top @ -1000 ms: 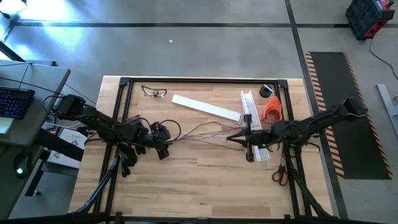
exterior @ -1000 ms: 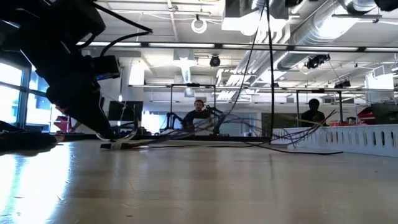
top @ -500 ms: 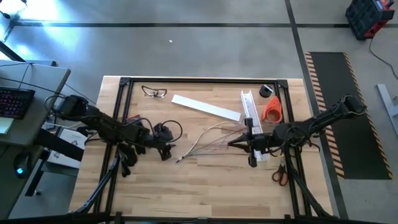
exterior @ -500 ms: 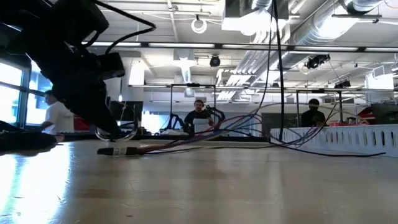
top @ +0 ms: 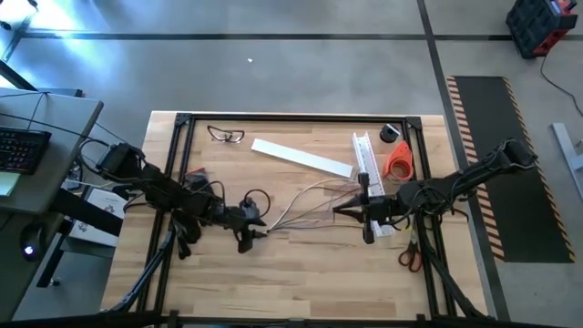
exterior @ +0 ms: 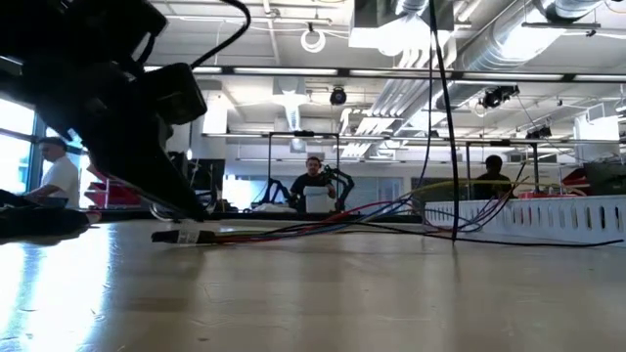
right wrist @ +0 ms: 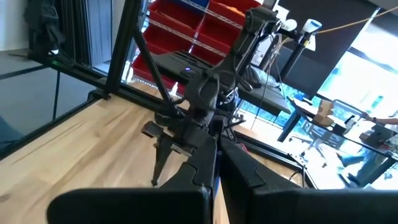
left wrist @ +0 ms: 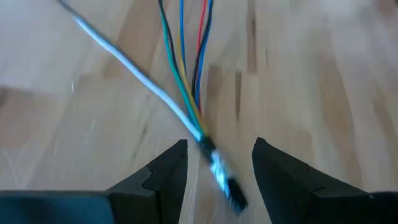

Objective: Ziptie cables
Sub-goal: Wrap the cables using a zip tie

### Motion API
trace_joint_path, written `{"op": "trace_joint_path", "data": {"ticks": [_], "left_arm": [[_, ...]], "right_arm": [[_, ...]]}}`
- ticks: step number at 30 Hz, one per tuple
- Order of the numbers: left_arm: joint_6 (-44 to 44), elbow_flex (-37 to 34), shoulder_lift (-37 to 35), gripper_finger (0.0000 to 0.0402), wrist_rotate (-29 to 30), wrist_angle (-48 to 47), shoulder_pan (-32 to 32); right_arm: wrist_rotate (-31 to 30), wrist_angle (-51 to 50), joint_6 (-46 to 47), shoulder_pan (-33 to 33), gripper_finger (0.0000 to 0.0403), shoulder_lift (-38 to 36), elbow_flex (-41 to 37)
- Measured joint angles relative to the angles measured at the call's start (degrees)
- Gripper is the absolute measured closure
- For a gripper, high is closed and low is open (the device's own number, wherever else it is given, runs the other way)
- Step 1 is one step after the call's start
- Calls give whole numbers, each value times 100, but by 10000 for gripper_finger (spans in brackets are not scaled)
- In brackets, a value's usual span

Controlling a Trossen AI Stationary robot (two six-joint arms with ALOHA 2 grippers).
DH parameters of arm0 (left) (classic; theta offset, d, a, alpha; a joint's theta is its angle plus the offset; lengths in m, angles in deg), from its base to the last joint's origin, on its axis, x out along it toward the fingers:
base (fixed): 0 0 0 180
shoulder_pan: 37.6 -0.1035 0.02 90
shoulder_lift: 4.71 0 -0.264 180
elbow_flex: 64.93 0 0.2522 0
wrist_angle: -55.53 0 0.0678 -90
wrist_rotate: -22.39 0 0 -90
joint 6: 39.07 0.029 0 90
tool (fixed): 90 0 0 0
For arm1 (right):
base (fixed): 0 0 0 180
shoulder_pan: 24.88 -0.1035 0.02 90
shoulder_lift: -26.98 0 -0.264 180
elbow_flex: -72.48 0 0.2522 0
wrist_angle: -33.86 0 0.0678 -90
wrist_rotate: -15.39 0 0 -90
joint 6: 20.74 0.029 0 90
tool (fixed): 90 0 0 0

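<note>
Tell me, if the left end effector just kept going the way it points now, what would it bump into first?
Most likely the cables: the left end effector stands open, with their bound tip lying between its fingers and the coloured strands running on ahead over the table. How high it rides above them is unclear.

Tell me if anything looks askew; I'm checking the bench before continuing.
The thin coloured cables lie splayed in a fan across the wooden table, not bundled. Their joined end lies between the open left gripper's fingers. The long white channel lies diagonally.
</note>
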Motion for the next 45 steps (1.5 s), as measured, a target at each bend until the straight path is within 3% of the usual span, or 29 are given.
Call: {"op": "trace_joint_path", "data": {"ticks": [4,12,17,21,26,31,33,37,45], "left_arm": [[-59,0,60,241,325,60,51],[-561,33,794,248,53,296,34],[-468,135,919,318,84,152,-27],[-214,313,784,389,2,-632,-166],[153,412,429,393,313,-1714,-317],[447,345,-148,397,1508,-2821,-434],[447,330,-348,399,1736,-3292,-486],[445,330,-544,400,1814,-3798,-532],[443,337,-533,401,1872,-3823,-528]], "right_arm": [[2,-10,-11,0,403,0,0],[4,-61,0,-2,403,0,0],[7,-67,0,0,403,0,-2],[7,-78,2,-2,403,-1,-2],[8,-206,16,-2,403,0,-2],[7,-551,50,0,403,2,-4],[7,-658,99,-2,403,62,-4],[7,-783,101,0,403,426,-4],[61,-836,201,-107,403,1893,-5]]}}
